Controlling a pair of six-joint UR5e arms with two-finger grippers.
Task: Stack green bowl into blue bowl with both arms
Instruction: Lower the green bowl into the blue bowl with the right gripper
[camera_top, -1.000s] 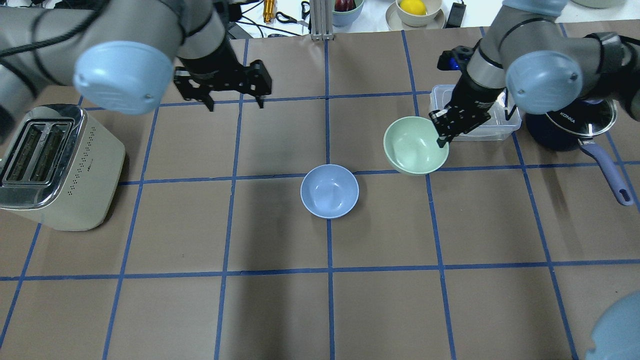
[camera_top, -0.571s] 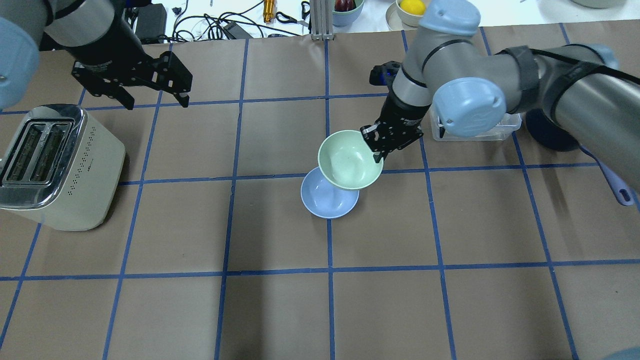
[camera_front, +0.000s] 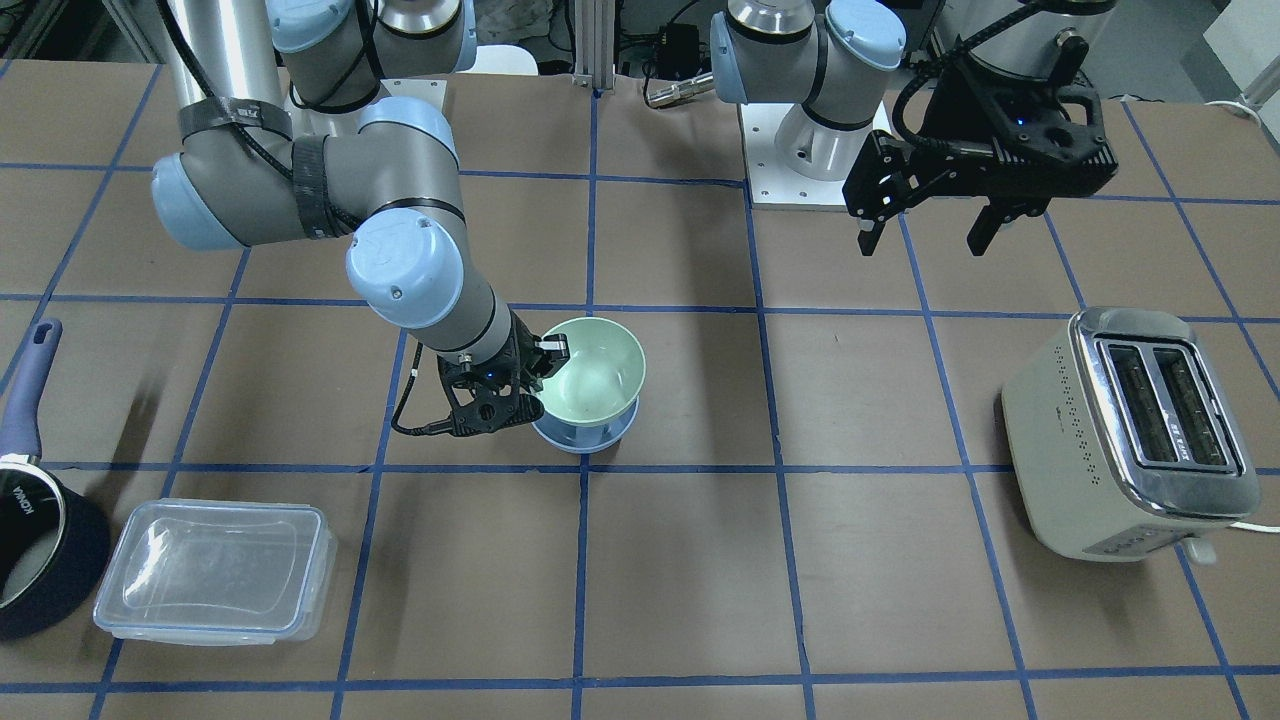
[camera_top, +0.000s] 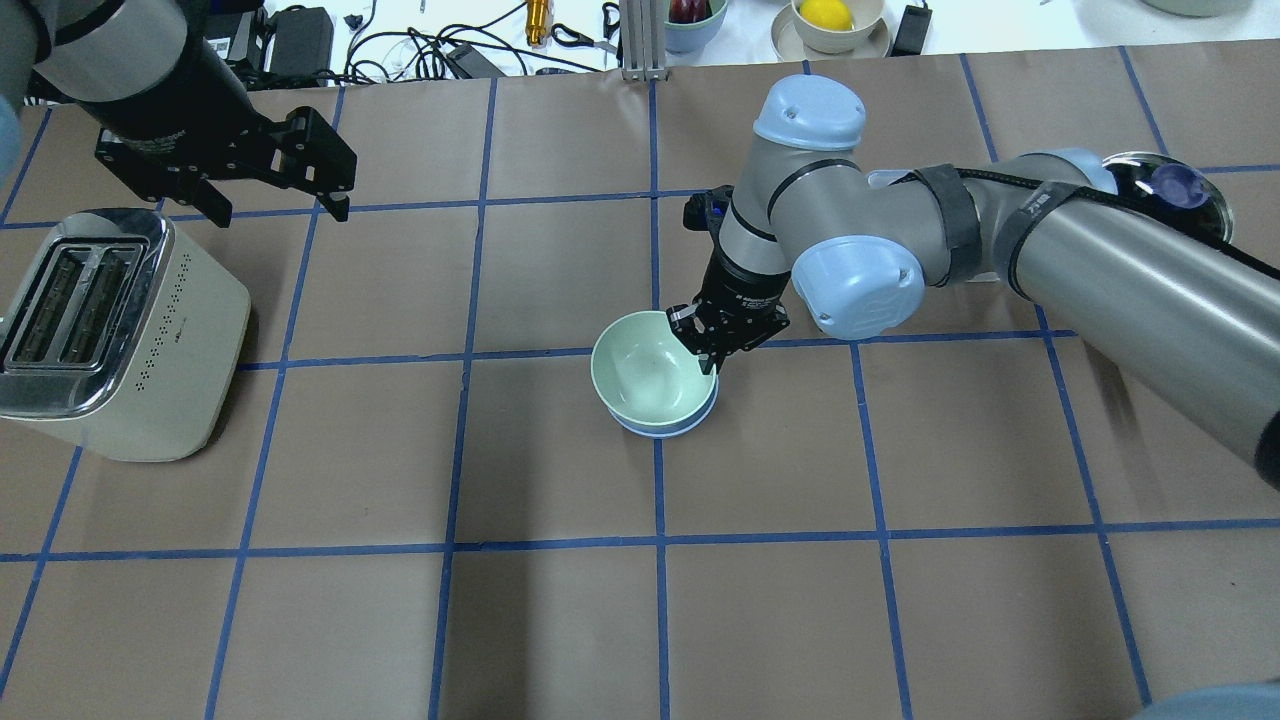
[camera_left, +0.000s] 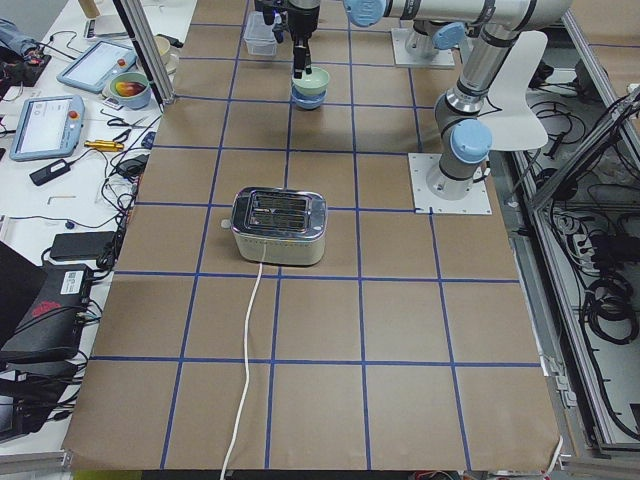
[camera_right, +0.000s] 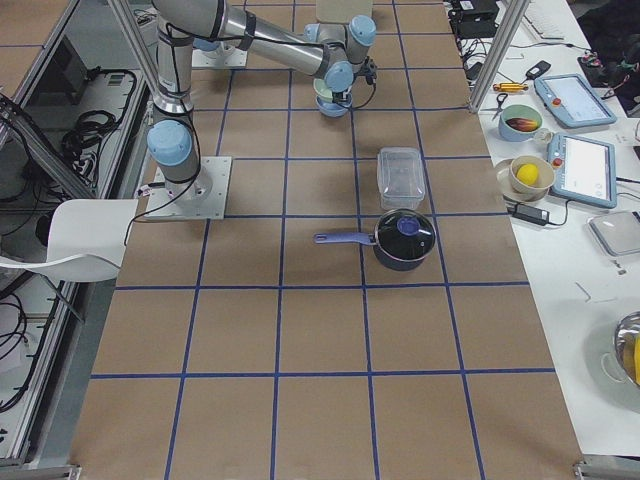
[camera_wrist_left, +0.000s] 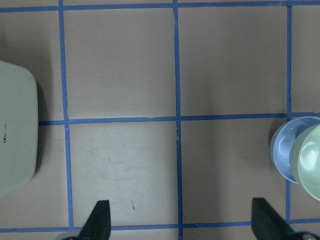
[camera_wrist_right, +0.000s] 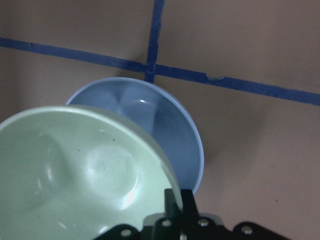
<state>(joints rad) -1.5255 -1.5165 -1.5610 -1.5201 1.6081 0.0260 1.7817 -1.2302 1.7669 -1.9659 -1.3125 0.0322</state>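
My right gripper (camera_top: 712, 360) is shut on the rim of the pale green bowl (camera_top: 645, 375). It holds the bowl slightly tilted right over the pale blue bowl (camera_top: 668, 430), which stands on the table with only its rim showing. In the front view the green bowl (camera_front: 592, 375) sits low over the blue bowl (camera_front: 585, 438); I cannot tell if they touch. The right wrist view shows the green bowl (camera_wrist_right: 85, 175) overlapping the blue bowl (camera_wrist_right: 165, 120). My left gripper (camera_top: 280, 212) is open and empty, raised at the far left, away from the bowls.
A cream toaster (camera_top: 110, 330) stands at the left edge, below my left gripper. A clear lidded container (camera_front: 215, 570) and a dark saucepan (camera_front: 40, 530) stand on my right side. Cables and dishes lie beyond the far table edge.
My right gripper has carried the green bowl left and down, from beside the container to over the blue bowl. My left gripper has swung left, toward the toaster.
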